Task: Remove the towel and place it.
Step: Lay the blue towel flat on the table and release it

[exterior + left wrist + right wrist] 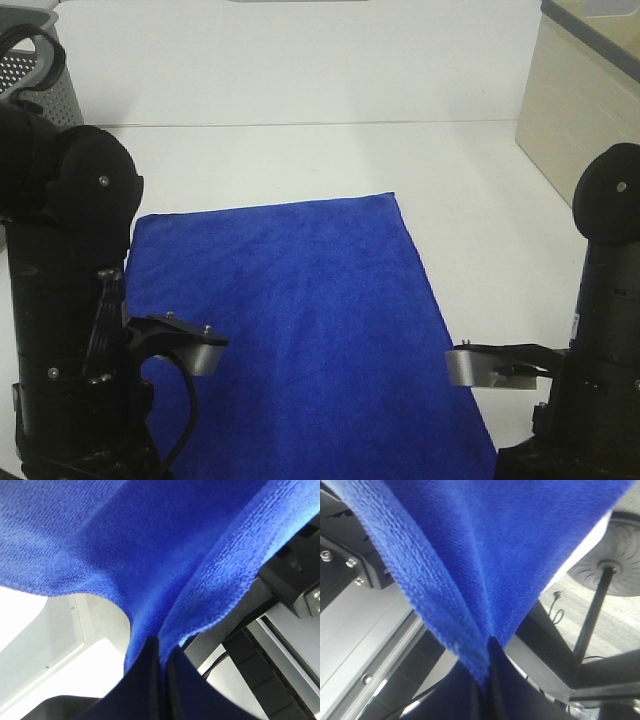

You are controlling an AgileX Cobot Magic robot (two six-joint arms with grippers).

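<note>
The royal-blue towel lies spread flat on the white table, its far edge about mid-table and its near edge at the table's front. In the left wrist view my left gripper is shut on a near edge of the towel, and the cloth fans out from the pinched fold. In the right wrist view my right gripper is shut on the towel in the same way. In the high view both grippers are hidden low at the front, under the left arm and the right arm.
A grey perforated basket stands at the back left of the table. A beige box stands at the back right. The wrist views show frame rails and the floor under the table's front edge.
</note>
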